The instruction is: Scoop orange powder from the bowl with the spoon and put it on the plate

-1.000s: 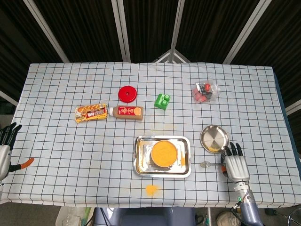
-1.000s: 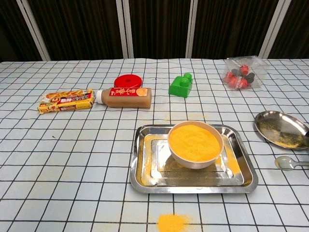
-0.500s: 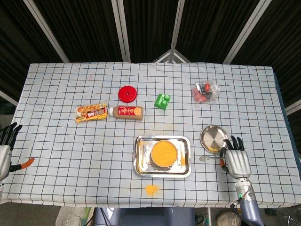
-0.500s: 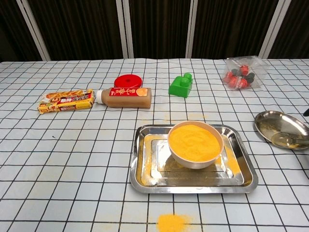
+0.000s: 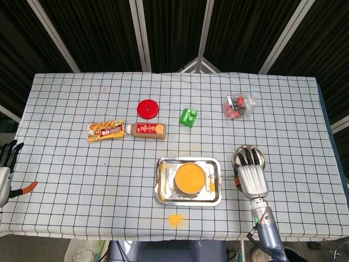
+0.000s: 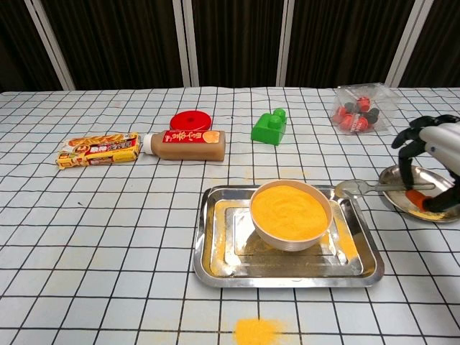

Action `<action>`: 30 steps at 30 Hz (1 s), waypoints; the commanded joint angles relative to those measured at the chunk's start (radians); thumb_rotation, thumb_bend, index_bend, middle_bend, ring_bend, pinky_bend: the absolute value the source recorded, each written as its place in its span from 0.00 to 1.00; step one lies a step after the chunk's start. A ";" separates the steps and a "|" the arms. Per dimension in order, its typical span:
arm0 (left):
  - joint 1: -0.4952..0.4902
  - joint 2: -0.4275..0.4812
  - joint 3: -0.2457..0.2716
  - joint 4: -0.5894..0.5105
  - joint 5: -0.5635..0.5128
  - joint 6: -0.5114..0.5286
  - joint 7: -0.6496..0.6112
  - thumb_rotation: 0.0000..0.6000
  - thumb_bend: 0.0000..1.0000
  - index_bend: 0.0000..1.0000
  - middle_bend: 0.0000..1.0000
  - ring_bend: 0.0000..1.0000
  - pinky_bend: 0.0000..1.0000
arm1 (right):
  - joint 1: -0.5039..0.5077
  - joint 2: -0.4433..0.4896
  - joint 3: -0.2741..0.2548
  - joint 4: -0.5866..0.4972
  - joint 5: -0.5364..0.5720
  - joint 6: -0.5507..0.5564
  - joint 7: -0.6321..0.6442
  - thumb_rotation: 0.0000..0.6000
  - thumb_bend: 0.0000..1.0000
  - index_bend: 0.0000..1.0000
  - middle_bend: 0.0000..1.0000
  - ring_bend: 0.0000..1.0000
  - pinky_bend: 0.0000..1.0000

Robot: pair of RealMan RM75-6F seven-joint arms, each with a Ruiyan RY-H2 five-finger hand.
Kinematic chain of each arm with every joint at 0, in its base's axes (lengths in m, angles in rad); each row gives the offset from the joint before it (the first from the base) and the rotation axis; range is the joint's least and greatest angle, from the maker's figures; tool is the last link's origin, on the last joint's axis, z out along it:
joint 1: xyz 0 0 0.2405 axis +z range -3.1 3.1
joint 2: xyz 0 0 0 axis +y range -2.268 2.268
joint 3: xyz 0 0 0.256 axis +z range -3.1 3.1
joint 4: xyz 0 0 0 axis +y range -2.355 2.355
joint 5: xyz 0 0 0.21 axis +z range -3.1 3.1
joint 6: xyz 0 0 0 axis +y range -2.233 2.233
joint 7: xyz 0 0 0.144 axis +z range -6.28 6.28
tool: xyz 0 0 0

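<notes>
Right robot hand [image 6: 431, 169] is gripping the spoon [image 6: 363, 187], which is being held level just right of the bowl [image 6: 291, 215] of orange powder in the tray [image 6: 215, 248]. Behind that hand, the plate [image 5: 246, 153] is resting on the counter [image 5: 82, 180]. Left robot hand [image 5: 5, 166] is hanging with fingers apart at the counter's edge.

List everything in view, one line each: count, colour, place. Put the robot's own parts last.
bowl: one, white, full of orange powder, on the tray.
tray: one, steel, centre front.
plate: one, steel, right of the tray, some powder in it.
spoon: one, clear, held over the tray's right edge.
spilled powder: one orange patch, front of the tray.
bottle: one, brown, lying behind the tray to the left.
snack pack: one, yellow, left of the bottle.
lid: one, red, behind the bottle.
block: one, green, centre back.
bag: one, clear, red and dark pieces, back right.
left hand: at the left table edge.
right hand: holds the spoon handle, over the plate.
</notes>
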 commanded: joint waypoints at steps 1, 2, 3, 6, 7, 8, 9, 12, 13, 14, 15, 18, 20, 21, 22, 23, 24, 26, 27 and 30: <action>-0.002 0.004 0.000 -0.002 -0.001 -0.007 -0.008 1.00 0.00 0.00 0.00 0.00 0.00 | 0.042 -0.077 0.004 -0.028 0.052 0.009 -0.108 1.00 0.49 0.61 0.21 0.00 0.00; -0.003 0.005 0.001 -0.003 -0.001 -0.008 -0.010 1.00 0.00 0.00 0.00 0.00 0.00 | 0.047 -0.093 0.000 -0.025 0.060 0.011 -0.127 1.00 0.49 0.61 0.21 0.00 0.00; -0.003 0.006 0.001 -0.004 0.000 -0.010 -0.011 1.00 0.00 0.00 0.00 0.00 0.00 | 0.052 -0.107 -0.003 -0.021 0.067 0.014 -0.144 1.00 0.50 0.61 0.21 0.00 0.00; -0.004 0.009 0.003 -0.007 0.002 -0.014 -0.017 1.00 0.00 0.00 0.00 0.00 0.00 | 0.063 -0.147 -0.010 -0.008 0.082 0.026 -0.182 1.00 0.50 0.61 0.21 0.00 0.00; -0.004 0.009 0.004 -0.007 0.002 -0.015 -0.018 1.00 0.00 0.00 0.00 0.00 0.00 | 0.066 -0.159 -0.011 -0.004 0.086 0.030 -0.191 1.00 0.50 0.61 0.21 0.00 0.00; -0.005 0.010 0.004 -0.008 0.002 -0.016 -0.019 1.00 0.00 0.00 0.00 0.00 0.00 | 0.069 -0.170 -0.011 0.000 0.090 0.033 -0.199 1.00 0.50 0.61 0.21 0.00 0.00; -0.005 0.011 0.004 -0.009 0.002 -0.016 -0.021 1.00 0.00 0.00 0.00 0.00 0.00 | 0.071 -0.180 -0.013 0.004 0.094 0.036 -0.207 1.00 0.50 0.61 0.21 0.00 0.00; -0.005 0.012 0.004 -0.010 0.001 -0.019 -0.026 1.00 0.00 0.00 0.00 0.00 0.00 | 0.078 -0.201 -0.016 0.013 0.102 0.047 -0.225 1.00 0.49 0.61 0.21 0.00 0.00; -0.005 0.013 0.004 -0.011 0.000 -0.020 -0.027 1.00 0.00 0.00 0.00 0.00 0.00 | 0.079 -0.206 -0.017 0.015 0.103 0.051 -0.230 1.00 0.49 0.61 0.21 0.00 0.00; -0.006 0.013 0.004 -0.011 0.000 -0.021 -0.028 1.00 0.00 0.00 0.00 0.00 0.00 | 0.081 -0.211 -0.017 0.016 0.105 0.055 -0.233 1.00 0.50 0.61 0.21 0.00 0.00; -0.006 0.014 0.004 -0.012 -0.001 -0.022 -0.029 1.00 0.00 0.00 0.00 0.00 0.00 | 0.082 -0.215 -0.016 0.018 0.107 0.059 -0.237 1.00 0.50 0.61 0.21 0.00 0.00; -0.007 0.014 0.005 -0.013 -0.001 -0.024 -0.028 1.00 0.00 0.00 0.00 0.00 0.00 | 0.086 -0.225 -0.012 0.020 0.113 0.070 -0.241 1.00 0.50 0.61 0.21 0.00 0.00; -0.007 0.014 0.005 -0.014 -0.003 -0.025 -0.028 1.00 0.00 0.00 0.00 0.00 0.00 | 0.090 -0.228 -0.011 0.018 0.116 0.077 -0.244 1.00 0.50 0.61 0.21 0.00 0.00; -0.007 0.014 0.005 -0.015 -0.004 -0.025 -0.027 1.00 0.00 0.00 0.00 0.00 0.00 | 0.092 -0.229 -0.011 0.017 0.117 0.080 -0.245 1.00 0.50 0.61 0.21 0.00 0.00; -0.007 0.014 0.005 -0.015 -0.006 -0.027 -0.026 1.00 0.00 0.00 0.00 0.00 0.00 | 0.093 -0.230 -0.011 0.016 0.117 0.083 -0.246 1.00 0.50 0.60 0.21 0.00 0.00; -0.007 0.014 0.004 -0.015 -0.007 -0.027 -0.025 1.00 0.00 0.00 0.00 0.00 0.00 | 0.095 -0.230 -0.012 0.014 0.119 0.085 -0.247 1.00 0.50 0.58 0.21 0.00 0.00; -0.008 0.014 0.005 -0.016 -0.007 -0.028 -0.024 1.00 0.00 0.00 0.00 0.00 0.00 | 0.096 -0.230 -0.012 0.013 0.121 0.088 -0.249 1.00 0.50 0.57 0.21 0.00 0.00; -0.008 0.013 0.004 -0.016 -0.007 -0.027 -0.024 1.00 0.00 0.00 0.00 0.00 0.00 | 0.098 -0.229 -0.015 0.009 0.126 0.089 -0.253 1.00 0.49 0.52 0.21 0.00 0.00; -0.008 0.013 0.004 -0.016 -0.007 -0.026 -0.024 1.00 0.00 0.00 0.00 0.00 0.00 | 0.099 -0.227 -0.018 0.007 0.128 0.089 -0.256 1.00 0.49 0.47 0.21 0.00 0.00; -0.007 0.013 0.005 -0.016 -0.006 -0.026 -0.025 1.00 0.00 0.00 0.00 0.00 0.00 | 0.102 -0.222 -0.028 0.004 0.133 0.093 -0.266 1.00 0.49 0.37 0.21 0.00 0.00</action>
